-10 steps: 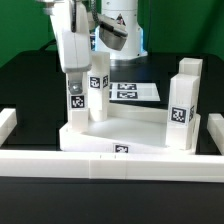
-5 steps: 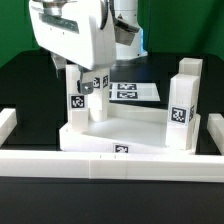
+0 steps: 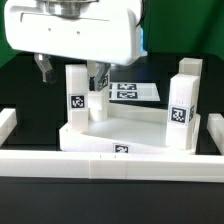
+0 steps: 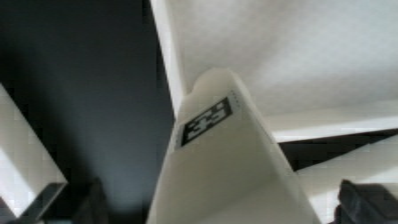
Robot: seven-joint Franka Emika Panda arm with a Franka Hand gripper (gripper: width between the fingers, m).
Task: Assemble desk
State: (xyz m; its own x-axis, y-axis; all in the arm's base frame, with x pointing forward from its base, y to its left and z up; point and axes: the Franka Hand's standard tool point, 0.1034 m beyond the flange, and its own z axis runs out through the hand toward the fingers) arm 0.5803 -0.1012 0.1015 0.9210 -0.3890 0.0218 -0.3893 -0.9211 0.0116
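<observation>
At mid-worktop, just behind the long white rail point(image 3: 110, 160): desk tabletop point(image 3: 125, 128) with four legs upright in corner sockets, near-left leg point(image 3: 77, 93), far-left leg point(image 3: 99, 83), two tall right legs point(image 3: 185, 100). Above the left legs, pincer point(image 3: 68, 70) released, jaws spread, grasping nothing. Beyond, marker board point(image 3: 135, 92) flat on black worktop point(image 3: 30, 85).

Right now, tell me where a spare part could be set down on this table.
Free: black table at the exterior view's left, and the front strip below the long white border rail. Crowded: white square tray-like tabletop with upright white block legs, open tool around one.
</observation>
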